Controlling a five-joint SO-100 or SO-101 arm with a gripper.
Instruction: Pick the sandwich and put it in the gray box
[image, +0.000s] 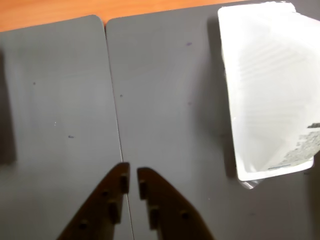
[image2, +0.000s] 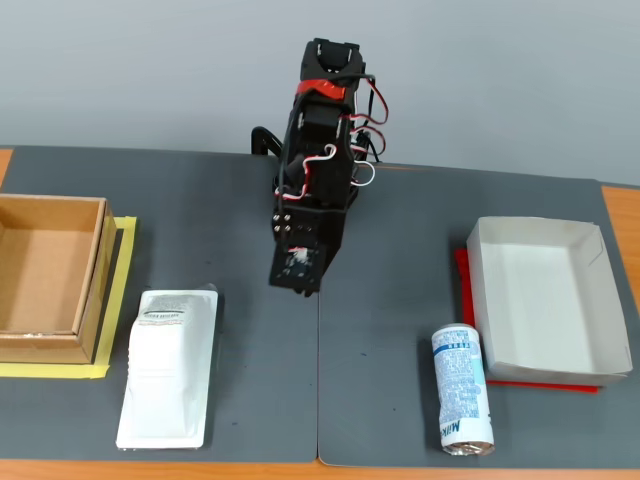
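The sandwich (image2: 168, 365), a flat white wrapped package with a gray printed label at its far end, lies on the dark mat at the left of the fixed view. In the wrist view the sandwich (image: 270, 90) fills the right side, apart from my gripper (image: 133, 172). Its black fingers (image: 165, 205) are shut with nothing between them. In the fixed view my gripper (image2: 297, 275) hangs over the middle of the mat, right of the sandwich. The gray box (image2: 585, 345), a shallow pale tray on a red sheet, stands empty at the right.
A deeper brown cardboard box (image2: 50, 345) on yellow tape stands at the left edge. A blue-and-white can (image2: 462, 390) lies beside the gray box. Two dark mats meet at a seam (image: 116, 115). The orange table edge (image: 50, 12) shows beyond them.
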